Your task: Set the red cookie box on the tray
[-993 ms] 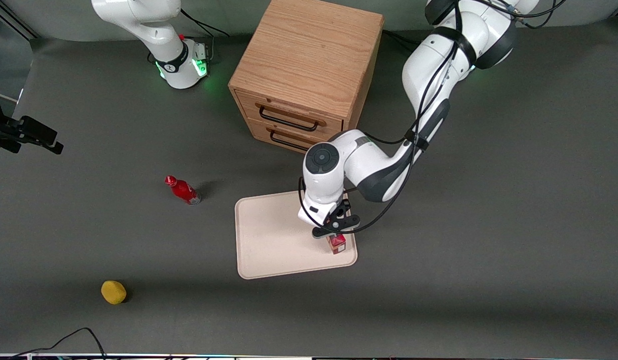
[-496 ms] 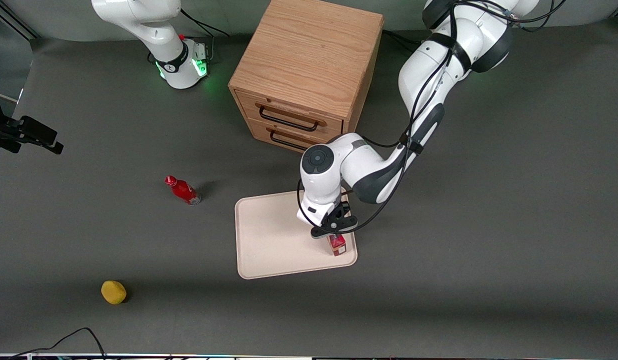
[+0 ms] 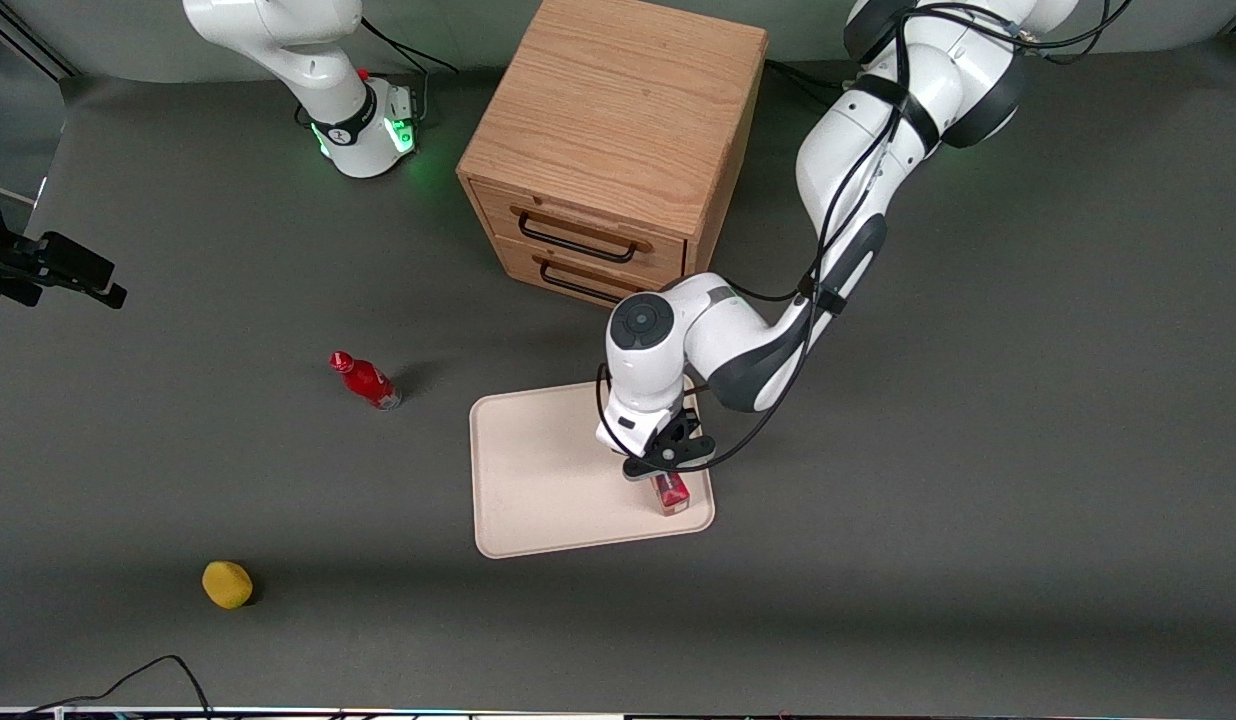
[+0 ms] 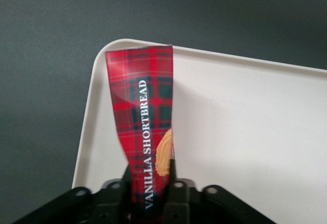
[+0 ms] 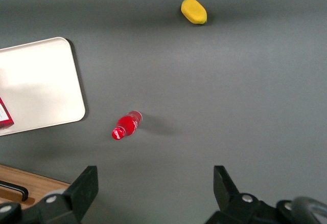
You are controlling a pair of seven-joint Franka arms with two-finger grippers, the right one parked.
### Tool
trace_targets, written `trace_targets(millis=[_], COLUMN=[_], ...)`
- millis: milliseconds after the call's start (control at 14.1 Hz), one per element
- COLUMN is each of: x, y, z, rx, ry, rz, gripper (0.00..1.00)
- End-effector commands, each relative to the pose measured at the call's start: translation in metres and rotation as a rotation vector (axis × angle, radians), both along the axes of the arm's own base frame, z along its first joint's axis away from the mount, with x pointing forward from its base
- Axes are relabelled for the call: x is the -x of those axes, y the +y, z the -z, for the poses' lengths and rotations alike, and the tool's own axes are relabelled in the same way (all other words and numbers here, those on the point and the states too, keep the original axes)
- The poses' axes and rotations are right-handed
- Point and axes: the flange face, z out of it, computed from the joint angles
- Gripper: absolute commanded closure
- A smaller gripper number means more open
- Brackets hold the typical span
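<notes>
Tool [image 4: 151, 187] clamped on red cookie box [image 4: 144, 132], over tray [image 4: 245, 132] corner.

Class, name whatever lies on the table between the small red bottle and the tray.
Nothing: in the front view only bare grey table separates the red bottle from the tray.

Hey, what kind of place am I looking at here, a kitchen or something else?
Probably a robot test bench, not a kitchen: a gray mat-covered table, a lone wooden drawer cabinet, and the gripper shut on a red cookie box over a tray.
</notes>
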Motion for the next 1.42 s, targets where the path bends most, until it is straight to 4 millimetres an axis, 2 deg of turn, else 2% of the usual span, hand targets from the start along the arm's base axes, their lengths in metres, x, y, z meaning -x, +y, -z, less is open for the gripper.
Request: trace_targets(millis=[0,142,355,426,567,709,922,1064,1206,1348], x=[0.002,-0.002,0.000,0.002,0.001,0.010,0.021,0.039,0.047,0.048], y=[-0.001,0.003,0.009,0.014,0.033,0.044,0.084,0.117,0.160,0.212], z=[0.002,-0.007,-0.034,-0.051,-0.096,-0.139,-0.187,-0.208,-0.223,-0.234], rx=[-0.003,-0.010,-0.050,-0.065,-0.054,-0.051,-0.054,-0.070,-0.083,-0.056], ry=[-0.026,-0.029,0.015,0.057,0.139,0.202,0.254,0.265,0.283,0.304], rz=[-0.006,-0.012,0.009,0.028,0.072,0.129,0.216,0.277,0.343,0.380], gripper=[0.00,0.00,0.00,0.00,0.00,0.00,0.00,0.00,0.00,0.00])
